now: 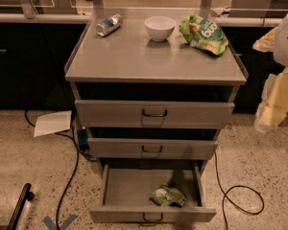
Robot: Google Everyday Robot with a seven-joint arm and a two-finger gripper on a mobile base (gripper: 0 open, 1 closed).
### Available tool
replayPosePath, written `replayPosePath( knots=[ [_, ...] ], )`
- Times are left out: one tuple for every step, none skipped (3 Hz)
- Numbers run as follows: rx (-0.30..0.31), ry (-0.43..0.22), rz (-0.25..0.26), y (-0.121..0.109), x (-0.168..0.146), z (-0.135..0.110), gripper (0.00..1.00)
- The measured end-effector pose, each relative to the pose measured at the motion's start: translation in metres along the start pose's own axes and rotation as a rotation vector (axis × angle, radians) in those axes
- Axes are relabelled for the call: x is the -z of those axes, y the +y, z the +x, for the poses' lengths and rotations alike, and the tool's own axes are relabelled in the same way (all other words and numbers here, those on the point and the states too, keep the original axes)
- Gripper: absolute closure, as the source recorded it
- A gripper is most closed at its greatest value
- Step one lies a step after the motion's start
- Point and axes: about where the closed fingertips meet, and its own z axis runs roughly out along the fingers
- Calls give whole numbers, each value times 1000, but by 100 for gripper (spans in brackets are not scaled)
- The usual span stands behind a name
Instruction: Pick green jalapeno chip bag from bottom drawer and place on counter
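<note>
The green jalapeno chip bag [168,196] is a small wrinkly green and white foil bag. It lies flat at the front right of the bottom drawer [120,190], which is pulled out. The two drawers above are shut. The counter [134,56] is the grey metal top of the cabinet. My gripper [274,107] shows as a pale yellow and white shape at the right edge, beside the cabinet at about top-drawer height, well above and right of the bag. It holds nothing that I can see.
On the counter lie a silver can [109,25] on its side, a white bowl [160,28] and a larger bright green bag [203,33]. A sheet of paper [53,122] and black cables [72,171] lie on the floor to the left, and another cable [240,195] to the right.
</note>
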Motion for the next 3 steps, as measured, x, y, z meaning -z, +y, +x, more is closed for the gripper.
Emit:
replayPosePath(
  knots=[
    [0, 0, 0, 0, 0, 0, 0],
    [-16, -29, 13, 2, -6, 5, 0],
    [-25, -103, 55, 30, -13, 11, 0]
  ],
)
